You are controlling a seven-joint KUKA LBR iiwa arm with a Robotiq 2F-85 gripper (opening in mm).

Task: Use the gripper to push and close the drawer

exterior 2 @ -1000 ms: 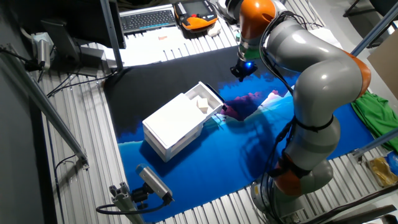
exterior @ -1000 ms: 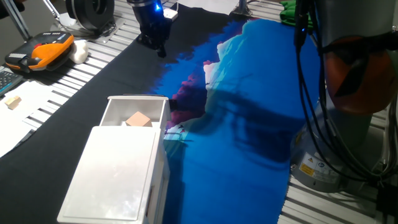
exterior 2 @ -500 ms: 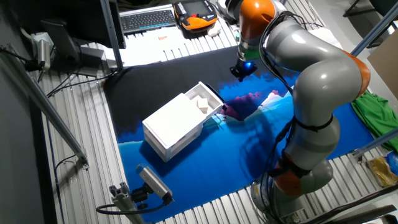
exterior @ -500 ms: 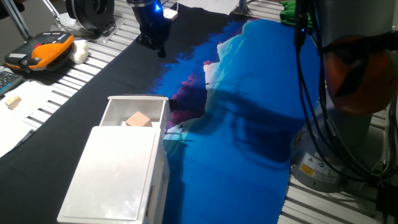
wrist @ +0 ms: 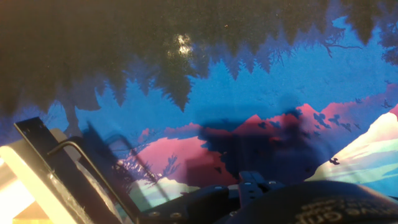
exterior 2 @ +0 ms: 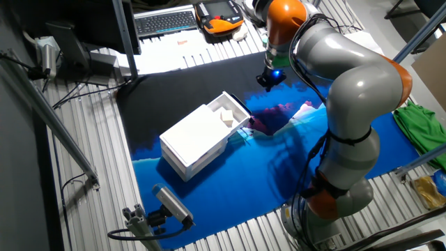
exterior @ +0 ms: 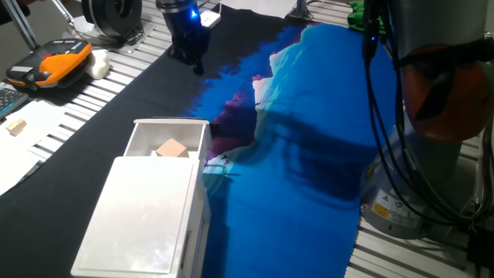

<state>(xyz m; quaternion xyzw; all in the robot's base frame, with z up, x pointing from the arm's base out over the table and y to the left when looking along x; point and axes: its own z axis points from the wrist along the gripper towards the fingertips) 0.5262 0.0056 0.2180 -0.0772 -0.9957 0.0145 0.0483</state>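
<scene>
Barely anything has shifted since a second ago: the small black two-fingered gripper [exterior: 191,58] with its glowing blue light has edged a touch to the left in one fixed view, and everything on the table lies where it did. It hangs over the dark far part of the printed blue, black and pink cloth [exterior: 309,154], well apart from the drawer. From the other fixed view the gripper [exterior 2: 268,81] sits below the orange wrist joint of the big grey arm [exterior 2: 348,90], with the blue light showing. The fingers are shut, though in both fixed views they are small and dark, and the hand view shows the black underside of the gripper body along its lower edge. Nothing appears to be held.

The white thin-walled rectangular plastic drawer [exterior: 168,133] is pulled out of the far end of its glossy white box casing [exterior: 143,220], which sits at the near left of the table in one fixed view. Inside the open tray lies a small tan wooden block [exterior: 171,148]. In the other fixed view the drawer [exterior 2: 230,111] points toward the gripper, its front beside the pink patch of the cloth. In the hand view the drawer's front, with a thin dark wire handle [wrist: 87,163], shows at the lower left.

On the slatted surface at the far left rests an orange and black handheld pendant [exterior: 50,66].
</scene>
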